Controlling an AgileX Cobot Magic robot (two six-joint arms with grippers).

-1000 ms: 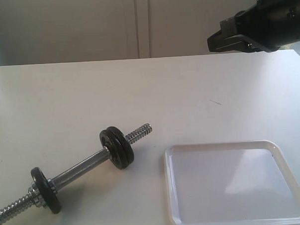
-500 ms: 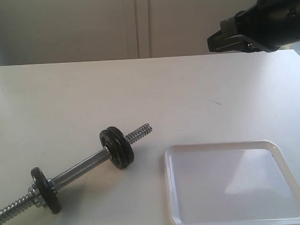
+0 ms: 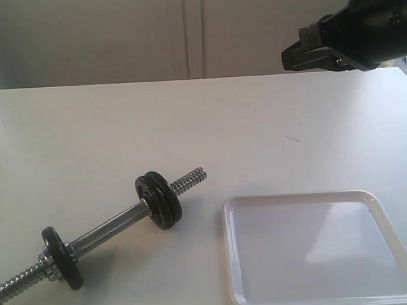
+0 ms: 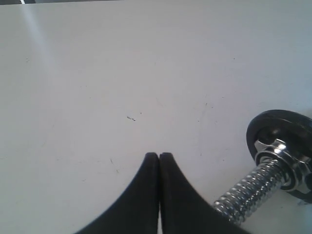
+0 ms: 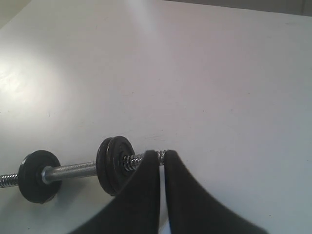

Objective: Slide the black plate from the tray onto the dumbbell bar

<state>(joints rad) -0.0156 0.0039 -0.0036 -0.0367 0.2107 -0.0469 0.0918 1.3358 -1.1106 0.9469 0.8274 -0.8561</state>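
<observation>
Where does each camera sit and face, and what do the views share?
Exterior view: off the arms, facing the table, dumbbell bar and tray; the right arm shows.
Left wrist view: rides behind the shut left pincer, facing the bar's threaded end.
Right wrist view: rides behind the shut right pincer, facing the bar.
Shared: all three show the bar.

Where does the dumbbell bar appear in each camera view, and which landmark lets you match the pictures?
Exterior view: the dumbbell bar lies diagonally across the picture's lower left.
Left wrist view: only one threaded end of the dumbbell bar shows, in the picture's lower right corner.
Right wrist view: the dumbbell bar runs across the picture's lower left.
Shared landmark: the single black disc near one end of the bar.
</observation>
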